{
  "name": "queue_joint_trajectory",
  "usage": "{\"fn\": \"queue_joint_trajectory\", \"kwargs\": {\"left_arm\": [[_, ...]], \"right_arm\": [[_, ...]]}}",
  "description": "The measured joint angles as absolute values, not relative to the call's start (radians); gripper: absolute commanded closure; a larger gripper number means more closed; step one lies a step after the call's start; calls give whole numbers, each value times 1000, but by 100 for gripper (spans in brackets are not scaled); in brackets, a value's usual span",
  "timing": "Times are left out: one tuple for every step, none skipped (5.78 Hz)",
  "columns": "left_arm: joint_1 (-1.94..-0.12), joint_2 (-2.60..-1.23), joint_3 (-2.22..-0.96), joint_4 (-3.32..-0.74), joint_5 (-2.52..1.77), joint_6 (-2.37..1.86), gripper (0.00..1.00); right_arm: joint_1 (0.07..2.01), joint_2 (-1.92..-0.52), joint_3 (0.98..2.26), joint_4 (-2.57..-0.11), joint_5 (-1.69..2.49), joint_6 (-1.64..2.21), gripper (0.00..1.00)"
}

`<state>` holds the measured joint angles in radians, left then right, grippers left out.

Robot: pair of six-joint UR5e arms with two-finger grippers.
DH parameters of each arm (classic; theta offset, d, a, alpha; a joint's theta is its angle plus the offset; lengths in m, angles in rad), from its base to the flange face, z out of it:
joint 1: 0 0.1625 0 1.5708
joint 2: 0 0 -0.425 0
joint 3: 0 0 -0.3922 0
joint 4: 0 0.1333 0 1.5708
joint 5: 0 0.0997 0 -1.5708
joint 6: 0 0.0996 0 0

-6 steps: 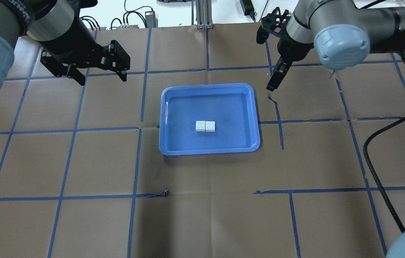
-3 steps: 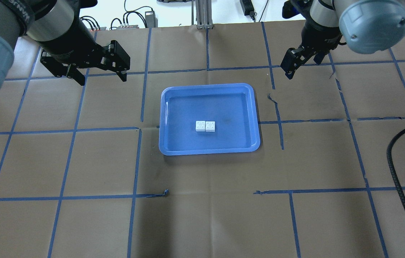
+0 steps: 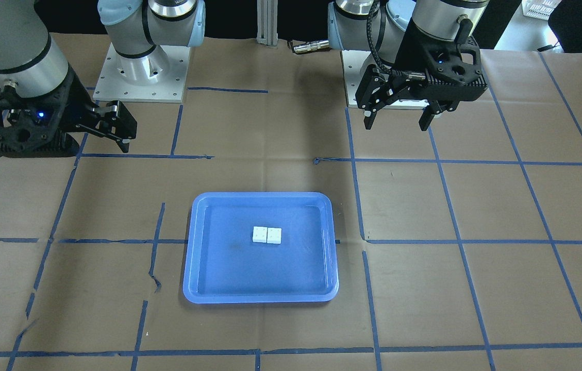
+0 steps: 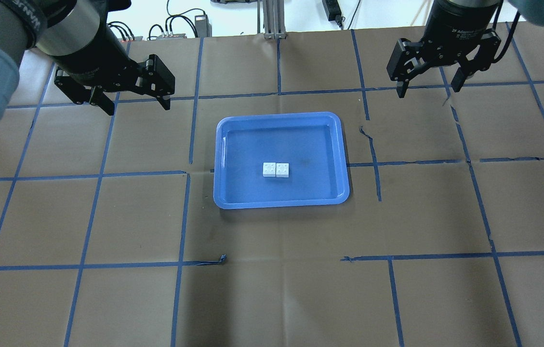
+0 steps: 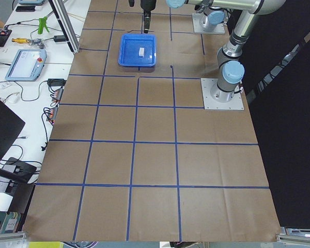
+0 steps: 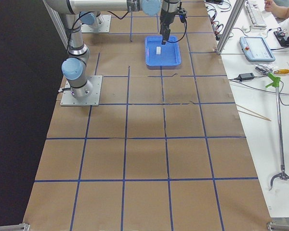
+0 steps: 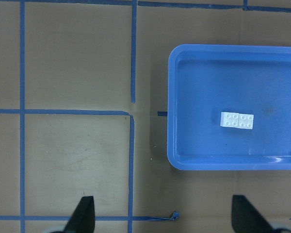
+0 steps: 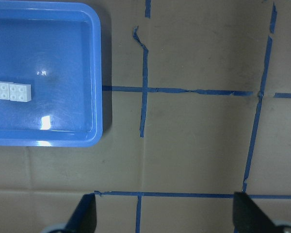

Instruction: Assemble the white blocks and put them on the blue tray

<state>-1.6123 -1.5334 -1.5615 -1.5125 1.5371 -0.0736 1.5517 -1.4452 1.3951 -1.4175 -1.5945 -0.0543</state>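
Spread edge to edge across the overhead frame: table [image 4: 272, 299], brown paper gridded with blue tape. Lying flat on it just above frame centre: blue tray [image 4: 281, 204], long sides running left to right, rim touched by nothing. Hanging at upper left of the overhead frame: left gripper [image 4: 137, 109], well apart from the tray, fingers spread wide with nothing between them. Borne out by the left wrist view, with two dark fingertips [image 7: 85, 216] near the bottom corners, far apart, only bare paper and tape between. Hanging at upper right of the overhead frame: right gripper [image 4: 427, 91], likewise well apart from the tray, fingers wide and holding nothing. Much the same in the right wrist view, fingertips [image 8: 87, 213] low in the frame and far apart, tray up at the upper left. Resting on the tray floor, slightly left of and below its centre in the overhead frame: white blocks [image 4: 275, 169], two bricks side by side and touching, studs up, making one short bar. Long axis running left to right there, parallel to the tray's long sides. Cannot tell whether clipped together or merely butted. In the two side views, only a small white speck inside the tray, near the top of the frame.
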Motion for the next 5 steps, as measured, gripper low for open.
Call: {"fn": "queue_joint_trajectory", "kwargs": {"left_arm": [[-1612, -1533, -1562, -1512, 1537, -74, 1], [-1612, -1534, -1561, -1512, 1537, -74, 1], [-1612, -1534, -1561, -1513, 1537, -74, 1], [-1612, -1533, -1561, -1513, 1537, -74, 1], [-1612, -1533, -1561, -1512, 1537, -74, 1]], "right_arm": [[1552, -1457, 1397, -1409, -1591, -43, 0], [1552, -1460, 1396, -1410, -1589, -39, 0], [1552, -1468, 1399, -1407, -1589, -36, 0], [1553, -1491, 1413, -1403, -1588, -32, 0], [1554, -1519, 1440, -1405, -1586, -31, 0]]}}
